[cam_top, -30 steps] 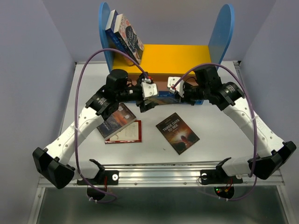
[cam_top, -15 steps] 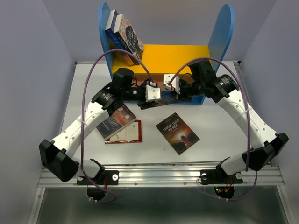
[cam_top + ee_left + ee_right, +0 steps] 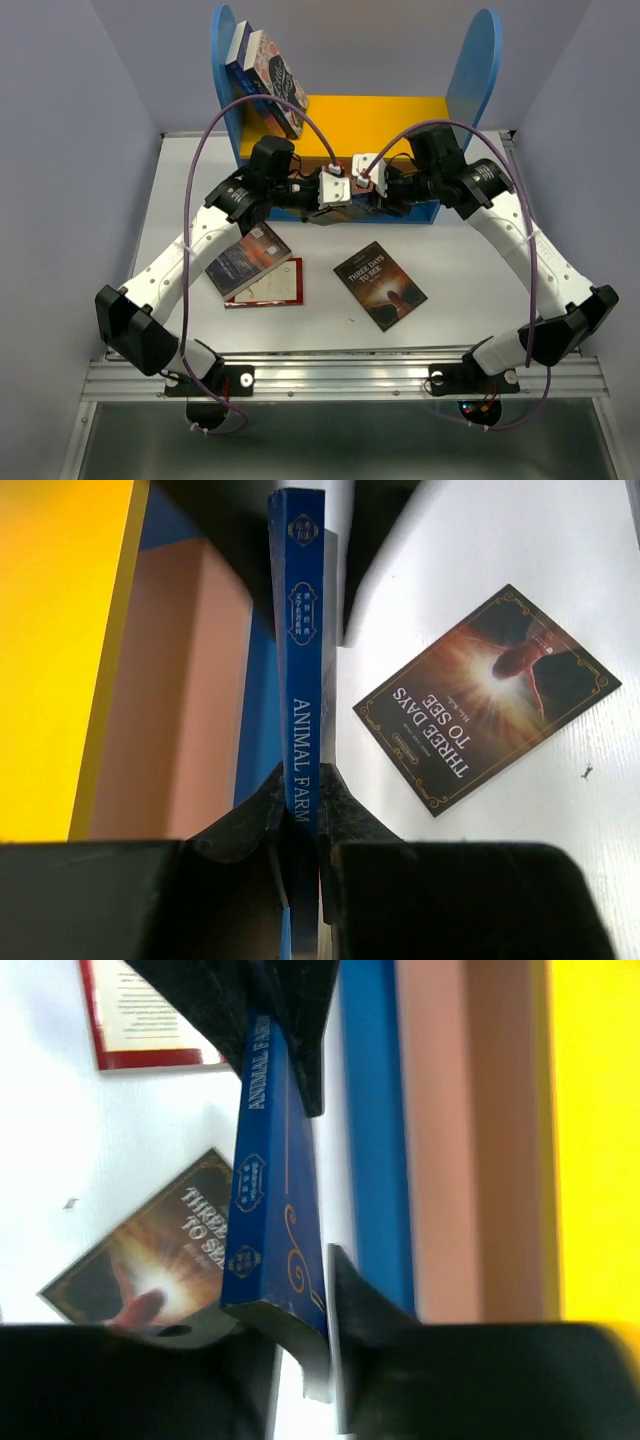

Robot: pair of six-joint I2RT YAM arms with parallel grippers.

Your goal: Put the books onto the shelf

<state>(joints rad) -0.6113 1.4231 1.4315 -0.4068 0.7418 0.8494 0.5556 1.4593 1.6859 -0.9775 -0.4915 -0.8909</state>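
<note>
Blue paperback (image 3: pixel 300 680), thin, ANIMAL FARM on its spine: now pinched at one end; a second ago the left gripper (image 3: pixel 300 790) stood spread wide and short of it, since then it has slid in and pressed its fingers (image 3: pixel 262 815) onto the covers; right gripper (image 3: pixel 322 1332) opening, fingers letting go of the opposite end.

Reading: likely a hand-over, so the book can be steered into a tier; not yet shelved.

Position: the book hangs just in front of the two-tier shelf with blue rounded side panels (image 3: pixel 470 80), level with its brown lower board (image 3: pixel 190 680), above the white table (image 3: pixel 470 290).

Orientation: on edge, spine towards the wrist cameras; one cover faces the shelf, the other the near table; long axis runs along the shelf front, gripper to gripper.

Dark brown paperback (image 3: pixel 380 285) lies flat, untouched; two books (image 3: pixel 268 75) lean on the yellow upper board.
</note>
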